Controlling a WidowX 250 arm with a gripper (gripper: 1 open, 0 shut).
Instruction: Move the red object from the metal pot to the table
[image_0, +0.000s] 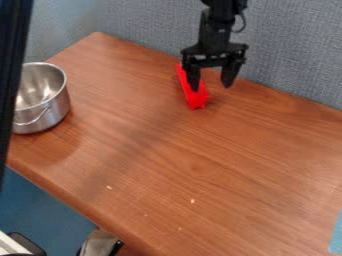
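The red block (195, 92) lies on the worktop (174, 160), near its far edge and well apart from the pot (42, 98), which stands by the left edge of the view. Just above the block hangs the pincer (214, 82), its fingers spread wide, one in front of the block.

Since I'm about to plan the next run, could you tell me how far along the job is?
The red object is still outside the metal pot, lying on the table. Nothing is in hand: the end effector is open beside it. Grasping and moving the object appears left.
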